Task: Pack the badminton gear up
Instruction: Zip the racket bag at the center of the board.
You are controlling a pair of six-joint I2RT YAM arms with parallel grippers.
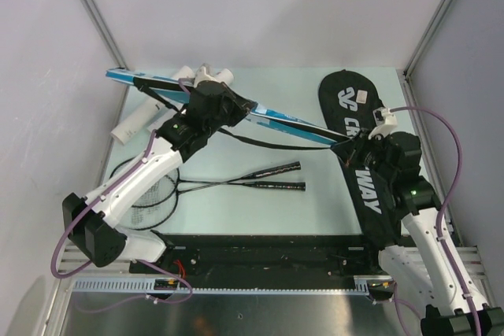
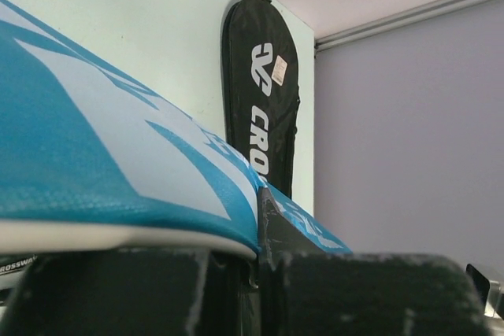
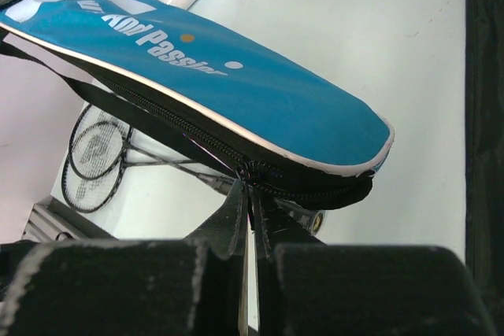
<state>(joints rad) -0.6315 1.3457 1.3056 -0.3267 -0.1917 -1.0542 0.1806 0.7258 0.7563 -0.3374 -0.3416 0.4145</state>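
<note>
Down at the narrow end of the blue fabric racket bag with white piping, the right gripper is pressed together on the black zipper, right where it rounds the corner. I'd guess it's got the pull tab, but I can't make out the tab itself. Further up the bag, the left gripper is clamped shut on the piped edge, so the bag hangs tilted between both arms, clear of the pale table.

Under the bag lie two thin dark rackets, crossed at the shafts. Behind its far end sit the long white tubes, and beside its near end lies a black racket cover with white lettering.

What worries me:
- The zip looks closed, and both holds are tiny pinches.
- If the right arm tugs off-line from the teeth, it probably slips off.
- If the left pinch lets go, the bag twists and drops onto the rackets.
- That loose black strap dangling underneath could snag something too.
</note>
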